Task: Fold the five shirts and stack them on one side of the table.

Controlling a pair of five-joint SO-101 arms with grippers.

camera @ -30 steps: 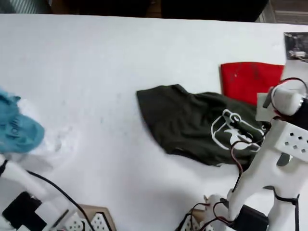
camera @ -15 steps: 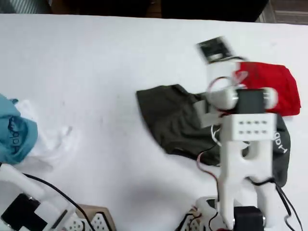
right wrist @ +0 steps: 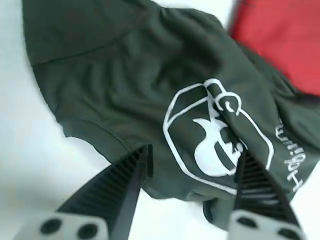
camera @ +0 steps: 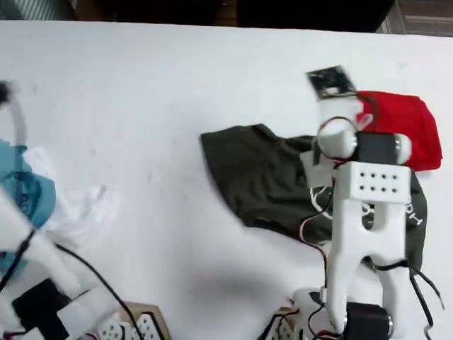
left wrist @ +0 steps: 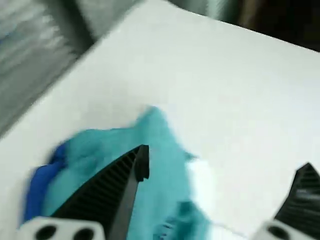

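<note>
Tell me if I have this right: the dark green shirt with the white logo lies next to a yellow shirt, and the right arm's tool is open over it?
Not quite: the shirt beside the dark green shirt is a red shirt, not yellow; the high view shows it. The right tool is indeed open over the dark green shirt.

table [camera: 177, 78] | dark shirt [camera: 262, 177] | red shirt [camera: 403, 127] | teal shirt [camera: 32, 195]

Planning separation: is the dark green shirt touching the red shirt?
Touching: right wrist view shows dark green shirt meeting red shirt, no table between.
</note>
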